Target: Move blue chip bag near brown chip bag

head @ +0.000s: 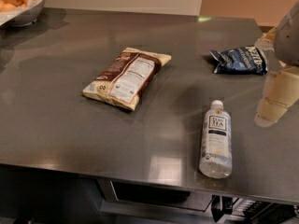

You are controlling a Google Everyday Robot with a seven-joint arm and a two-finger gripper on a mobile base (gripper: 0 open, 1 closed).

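Observation:
The blue chip bag [239, 59] is a small crumpled navy foil bag with white lettering, lying at the right rear of the grey counter. The brown chip bag [127, 77] is a larger tan bag with a dark brown panel and a white nutrition label, lying flat near the counter's middle, well left of the blue bag. My gripper [272, 107] is at the right edge of the view, cream-coloured, hanging just right of and in front of the blue bag, apart from it. No part of the arm covers the bag's right end.
A clear tea bottle [216, 140] with a blue-white label lies on its side near the counter's front edge, below the blue bag. A white bowl [24, 12] of orange fruit stands at the far left rear. The counter [60, 125] ends at the front above an appliance.

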